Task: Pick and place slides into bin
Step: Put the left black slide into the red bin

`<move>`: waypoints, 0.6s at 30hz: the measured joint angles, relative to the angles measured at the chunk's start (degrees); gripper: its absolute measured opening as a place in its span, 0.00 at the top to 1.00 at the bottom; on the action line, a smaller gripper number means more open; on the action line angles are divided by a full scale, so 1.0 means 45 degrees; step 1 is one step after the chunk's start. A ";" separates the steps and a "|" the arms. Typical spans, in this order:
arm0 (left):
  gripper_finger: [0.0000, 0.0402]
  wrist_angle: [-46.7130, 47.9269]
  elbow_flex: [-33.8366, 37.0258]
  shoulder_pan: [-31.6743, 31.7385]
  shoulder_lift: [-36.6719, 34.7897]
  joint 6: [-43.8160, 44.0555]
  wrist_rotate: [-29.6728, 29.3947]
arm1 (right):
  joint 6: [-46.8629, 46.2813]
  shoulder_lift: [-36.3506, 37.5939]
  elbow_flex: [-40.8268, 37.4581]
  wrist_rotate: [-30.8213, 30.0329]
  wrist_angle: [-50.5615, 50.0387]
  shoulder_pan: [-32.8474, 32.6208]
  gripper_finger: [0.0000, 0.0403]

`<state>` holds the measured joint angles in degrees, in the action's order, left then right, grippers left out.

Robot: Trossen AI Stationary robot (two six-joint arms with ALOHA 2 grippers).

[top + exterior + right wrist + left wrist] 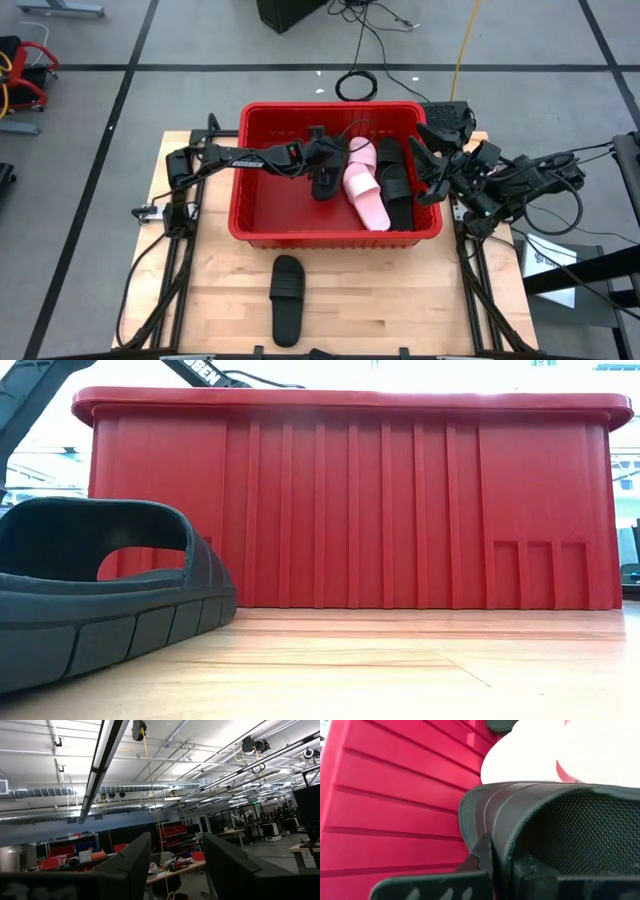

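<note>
The red bin (pixel 270 225) stands mid-table and fills the low view (pixel 350 500). Inside it lie a pale pink slide (pixel 366 190) and a black slide (pixel 396 180), side by side. My left gripper (pixel 318 158) reaches over the bin from the left and is shut on another black slide (pixel 326 180). One more black slide (pixel 287 298) lies sole down on the table in front of the bin, and shows in the low view (pixel 100 600). My right gripper (pixel 432 162) is open and empty at the bin's right rim, pointing up at the ceiling (pixel 175 870). My left gripper pinches the black slide's strap between its two fingers (pixel 482 855). The strap's outer side faces one finger and its inner side the other. The slide is inside the bin, next to the pink slide (pixel 535 755). I cannot tell whether it touches the bin floor.
The bin's near wall (pixel 350 560) rises just behind the loose black slide. Bare wood lies to either side of that slide (pixel 400 300). Cables and the right arm's links crowd the table's right edge (pixel 520 180).
</note>
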<state>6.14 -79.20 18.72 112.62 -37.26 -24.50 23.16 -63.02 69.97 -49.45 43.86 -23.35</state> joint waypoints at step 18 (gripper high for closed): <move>0.79 -0.0059 0.0005 0.0063 0.0000 -0.0864 0.0110 | -0.0146 0.0000 0.0000 0.0044 -0.0010 -0.0026 0.58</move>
<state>5.87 -79.18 19.00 112.62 -41.15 -24.01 22.50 -63.02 69.97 -49.25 43.81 -23.47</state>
